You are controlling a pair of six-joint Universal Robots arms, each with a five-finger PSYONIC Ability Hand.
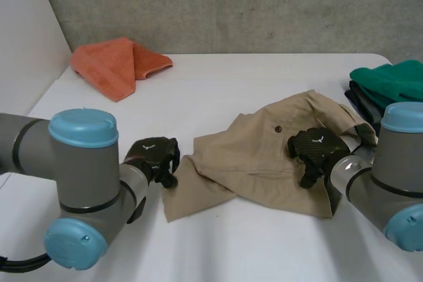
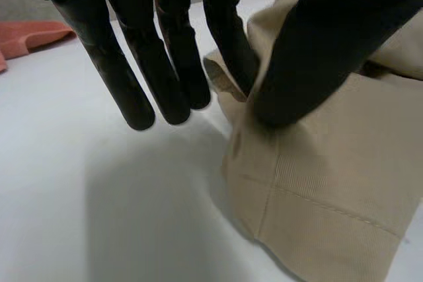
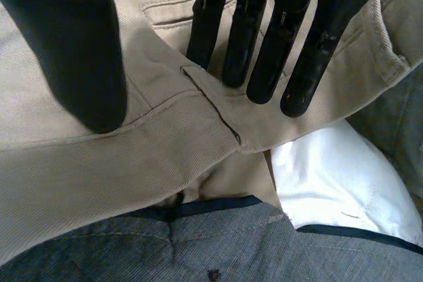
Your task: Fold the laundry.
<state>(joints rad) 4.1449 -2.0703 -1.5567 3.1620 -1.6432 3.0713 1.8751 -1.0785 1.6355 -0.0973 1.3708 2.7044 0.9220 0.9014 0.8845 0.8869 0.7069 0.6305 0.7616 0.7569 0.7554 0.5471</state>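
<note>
A crumpled khaki garment (image 1: 258, 163) with a button lies on the white table (image 1: 218, 84) between the arms. My left hand (image 1: 153, 155) is at its left corner. In the left wrist view the thumb (image 2: 317, 51) presses onto the khaki cloth (image 2: 330, 189) and pinches its raised edge against the nearest finger, while the other fingers hang straight over bare table. My right hand (image 1: 314, 150) rests on the garment's right part. Its straight fingers (image 3: 264, 44) touch a seamed band of the khaki cloth (image 3: 132, 163), the thumb set well apart.
A folded orange towel (image 1: 115, 64) lies at the back left. A green cloth (image 1: 390, 80) tops a pile of dark clothes at the right edge. The khaki garment's grey-blue inner side shows by my right hand.
</note>
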